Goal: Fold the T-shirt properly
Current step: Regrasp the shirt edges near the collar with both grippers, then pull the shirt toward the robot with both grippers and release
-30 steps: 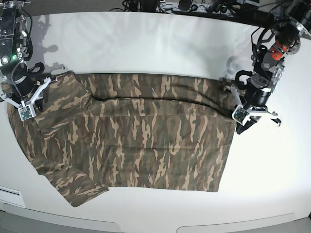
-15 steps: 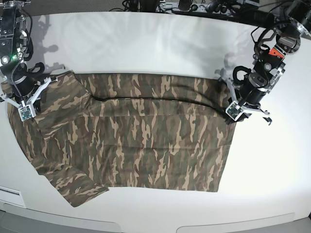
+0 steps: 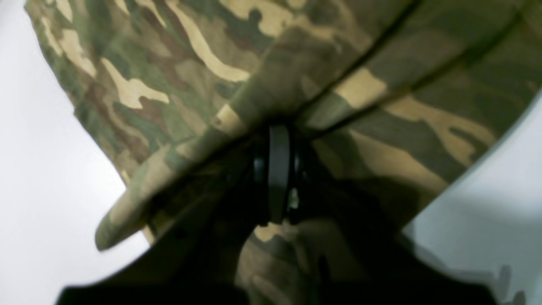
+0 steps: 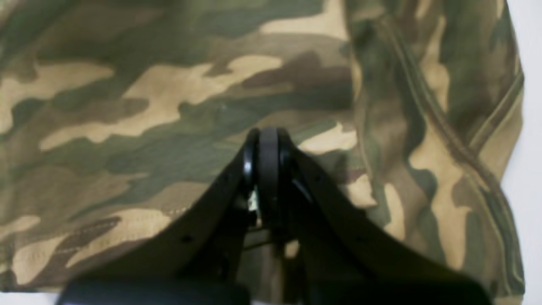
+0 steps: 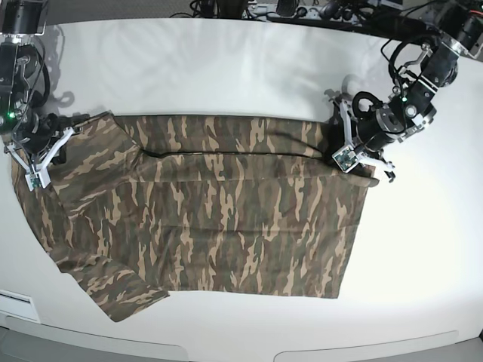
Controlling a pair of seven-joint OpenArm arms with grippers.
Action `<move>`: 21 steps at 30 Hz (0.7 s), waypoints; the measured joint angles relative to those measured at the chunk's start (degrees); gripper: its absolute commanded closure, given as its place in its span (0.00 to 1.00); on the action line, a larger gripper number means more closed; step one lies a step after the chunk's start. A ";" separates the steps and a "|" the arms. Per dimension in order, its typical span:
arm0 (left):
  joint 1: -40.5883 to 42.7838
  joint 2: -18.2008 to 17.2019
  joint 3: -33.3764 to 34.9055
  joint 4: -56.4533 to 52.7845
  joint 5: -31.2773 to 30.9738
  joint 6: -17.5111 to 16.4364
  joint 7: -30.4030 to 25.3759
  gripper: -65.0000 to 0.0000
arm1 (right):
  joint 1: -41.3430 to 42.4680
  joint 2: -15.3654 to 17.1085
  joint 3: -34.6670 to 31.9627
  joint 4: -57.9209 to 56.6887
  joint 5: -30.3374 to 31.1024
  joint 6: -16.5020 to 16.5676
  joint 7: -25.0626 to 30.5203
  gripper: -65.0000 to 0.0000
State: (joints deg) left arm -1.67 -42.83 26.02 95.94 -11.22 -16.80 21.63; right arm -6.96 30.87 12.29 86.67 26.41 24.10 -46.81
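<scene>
T-shirt spread on table, both grippers clamped on its far corners.

The T-shirt [image 5: 204,211] lies flat across the white table [image 5: 226,68], its far edge folded over in a band, one sleeve pointing toward the near left. The left gripper [image 5: 353,160], at the scene's right, pinches the cloth at the far right corner, jaws closed with fabric bunched around them. The right gripper [image 5: 36,162], at the scene's left, is clenched on the far left edge of the shirt.

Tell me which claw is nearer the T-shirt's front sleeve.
Right. The right claw sits on the shoulder just behind that sleeve; the left claw is at the far hem end.
</scene>
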 measured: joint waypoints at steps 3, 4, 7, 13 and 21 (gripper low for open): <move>-0.35 0.94 -0.28 -0.42 -0.74 -2.38 2.99 1.00 | 0.00 0.02 -0.09 -0.87 0.70 0.57 -0.50 1.00; -0.42 0.90 -0.28 -0.37 -1.64 -2.40 3.56 1.00 | -0.02 0.04 -0.09 -0.87 1.09 0.57 -1.38 1.00; -0.42 0.90 -0.35 0.48 -2.49 -2.36 6.32 1.00 | -0.50 0.57 -0.09 -0.44 1.33 0.57 -3.52 1.00; -0.39 0.37 -0.55 3.34 -5.09 -2.45 14.99 1.00 | -7.78 1.84 0.17 5.97 0.90 -0.48 -3.06 1.00; 2.56 -1.18 -0.72 8.41 -7.19 -3.34 21.97 1.00 | -15.15 1.84 0.09 14.14 -3.93 -1.20 -4.42 1.00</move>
State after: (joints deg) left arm 0.89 -44.01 25.30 104.36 -18.41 -20.14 43.59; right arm -22.11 32.71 12.38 100.82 22.48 22.90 -51.22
